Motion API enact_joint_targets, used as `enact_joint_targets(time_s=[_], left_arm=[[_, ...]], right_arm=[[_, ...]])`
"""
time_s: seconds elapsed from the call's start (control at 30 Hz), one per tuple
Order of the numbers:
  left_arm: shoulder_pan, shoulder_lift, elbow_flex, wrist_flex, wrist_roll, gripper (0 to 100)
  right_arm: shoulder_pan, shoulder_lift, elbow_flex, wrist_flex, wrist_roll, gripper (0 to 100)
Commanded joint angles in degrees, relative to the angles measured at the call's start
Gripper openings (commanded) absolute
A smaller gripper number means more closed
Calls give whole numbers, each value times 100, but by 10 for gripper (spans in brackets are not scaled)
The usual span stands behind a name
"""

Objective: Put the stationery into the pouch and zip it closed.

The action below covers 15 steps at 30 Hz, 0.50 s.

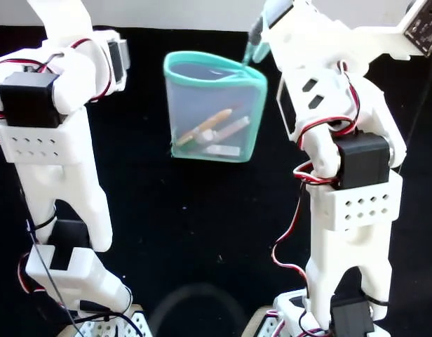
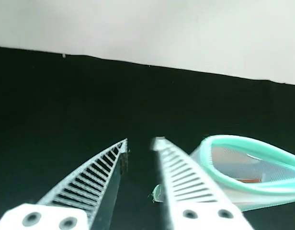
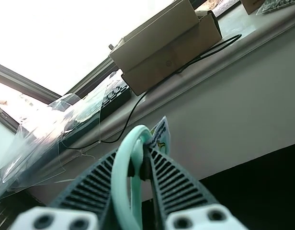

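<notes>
The right pincer (image 3: 142, 152) is clamped on the teal rim of the pouch (image 1: 214, 116). The pouch hangs from that corner over the black surface (image 1: 202, 232), its open mouth upward. Stationery (image 1: 205, 128) lies slantwise inside, near the bottom. The left pincer (image 2: 140, 143), fingers apart, sits just beside the pouch.

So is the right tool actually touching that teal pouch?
Touching. In the right wrist view the right tool is shut on the teal edge of the pouch, which sits pinched in its grip.
</notes>
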<state>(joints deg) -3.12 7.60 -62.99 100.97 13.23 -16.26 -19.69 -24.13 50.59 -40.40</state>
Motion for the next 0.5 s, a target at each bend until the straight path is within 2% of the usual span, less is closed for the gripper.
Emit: enact_joint_targets(time_s=[0.0, 0.47], left_arm=[[-22, -92, 31, 35, -9, 17], [1068, -1393, 2958, 0, -26, 7]], right_arm=[[4, -40, -268, -189, -18, 7], [4, -40, -251, -180, -26, 7]])
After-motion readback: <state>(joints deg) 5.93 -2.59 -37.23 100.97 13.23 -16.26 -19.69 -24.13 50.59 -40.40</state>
